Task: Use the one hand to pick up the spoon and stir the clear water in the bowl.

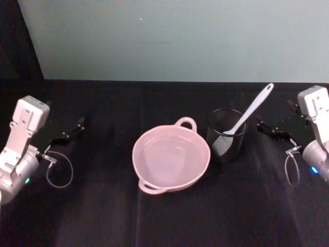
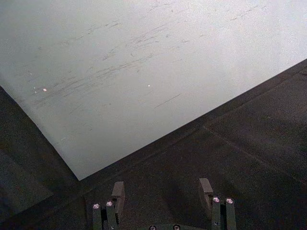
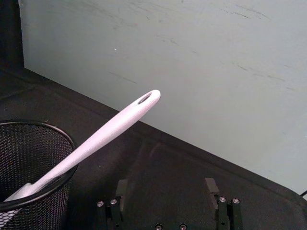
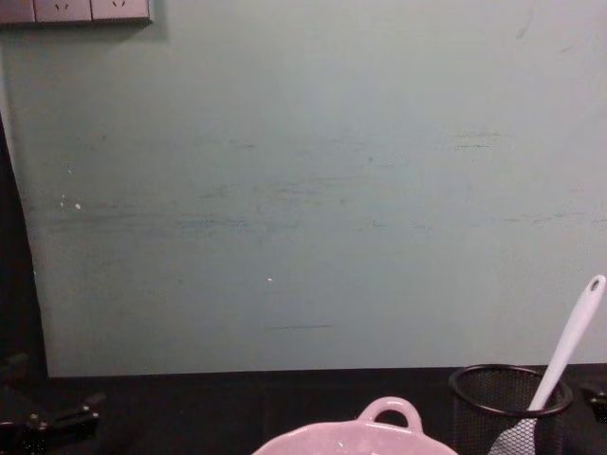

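Observation:
The white spoon (image 1: pixel 251 110) stands head-down in a black wire-mesh cup (image 1: pixel 225 136), its handle leaning up and to the right; it also shows in the right wrist view as the spoon (image 3: pixel 108 135) and in the chest view as the spoon (image 4: pixel 566 353). The pale pink bowl (image 1: pixel 171 156) holding clear water sits just left of the cup, rim seen low as the bowl (image 4: pixel 353 438). My right gripper (image 1: pixel 272 128) is open, a short way right of the cup with nothing between its fingers (image 3: pixel 211 189). My left gripper (image 1: pixel 68 133) is open at the far left, well away from the bowl.
A black cloth covers the table (image 1: pixel 164 216). A pale green wall (image 4: pixel 303 190) rises behind the table's far edge. Free room lies in front of the bowl and between the bowl and the left arm.

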Controlling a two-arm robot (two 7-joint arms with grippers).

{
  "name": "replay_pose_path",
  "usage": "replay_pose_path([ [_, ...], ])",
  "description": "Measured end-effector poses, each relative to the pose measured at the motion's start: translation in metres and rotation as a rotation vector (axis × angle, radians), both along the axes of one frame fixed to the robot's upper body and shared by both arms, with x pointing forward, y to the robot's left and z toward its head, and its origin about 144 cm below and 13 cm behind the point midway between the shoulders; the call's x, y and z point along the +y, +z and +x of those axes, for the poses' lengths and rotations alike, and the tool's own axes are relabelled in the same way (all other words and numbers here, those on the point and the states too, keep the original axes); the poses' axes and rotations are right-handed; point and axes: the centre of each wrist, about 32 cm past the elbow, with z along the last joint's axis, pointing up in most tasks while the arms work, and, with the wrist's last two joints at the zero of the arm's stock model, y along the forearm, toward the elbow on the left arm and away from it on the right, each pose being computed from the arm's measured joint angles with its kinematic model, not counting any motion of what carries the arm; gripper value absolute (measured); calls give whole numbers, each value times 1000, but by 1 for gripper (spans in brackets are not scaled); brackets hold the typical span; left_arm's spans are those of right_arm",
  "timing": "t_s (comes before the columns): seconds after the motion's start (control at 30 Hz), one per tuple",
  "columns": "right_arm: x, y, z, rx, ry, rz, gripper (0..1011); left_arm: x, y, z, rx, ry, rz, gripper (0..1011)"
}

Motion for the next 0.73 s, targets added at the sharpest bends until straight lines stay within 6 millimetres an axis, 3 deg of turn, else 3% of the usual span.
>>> replay_pose_path([
  [0.73,0,0,0,-2,0,0,1004,0,0,0,0,0,0,1011],
])
